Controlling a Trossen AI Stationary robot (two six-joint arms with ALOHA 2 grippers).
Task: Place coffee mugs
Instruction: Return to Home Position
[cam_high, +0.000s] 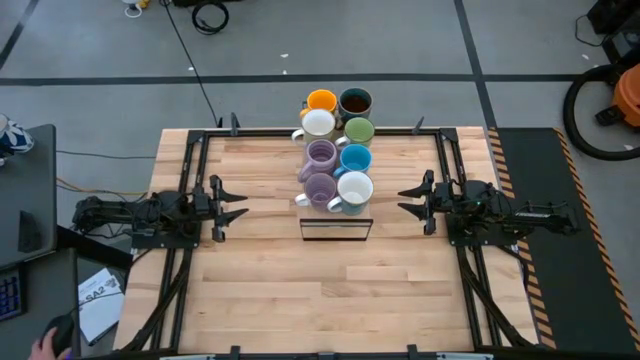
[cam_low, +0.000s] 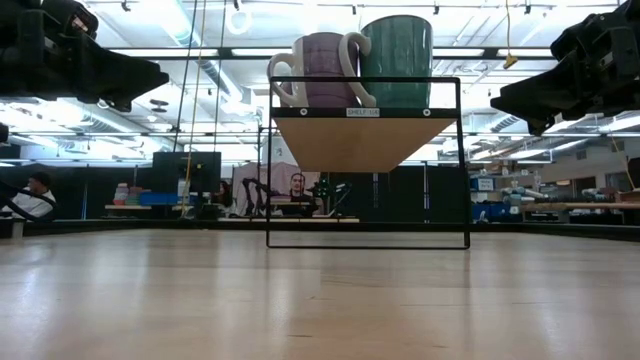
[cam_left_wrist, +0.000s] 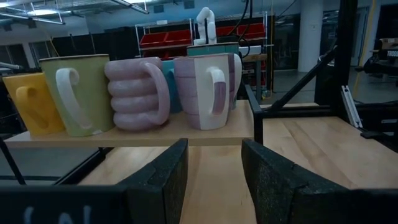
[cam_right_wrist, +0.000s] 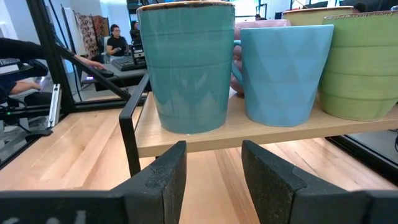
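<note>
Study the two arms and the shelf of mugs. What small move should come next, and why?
Probably ease both arms back to rest, nothing more. All eight handled ceramic mugs stand on the raised wooden shelf with its black wire frame, and the left hand and right hand are open, empty, and apart from the shelf on either side.

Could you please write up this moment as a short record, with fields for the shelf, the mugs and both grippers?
shelf: raised wooden board on a black frame, mid-table
mugs: eight, all on the shelf, two rows of four
end facing the low camera: lilac mug beside ribbed teal mug
far end: orange mug beside dark teal mug
left gripper: open, empty, left of the shelf, apart from it
right gripper: open, empty, right of the shelf, apart from it
</note>
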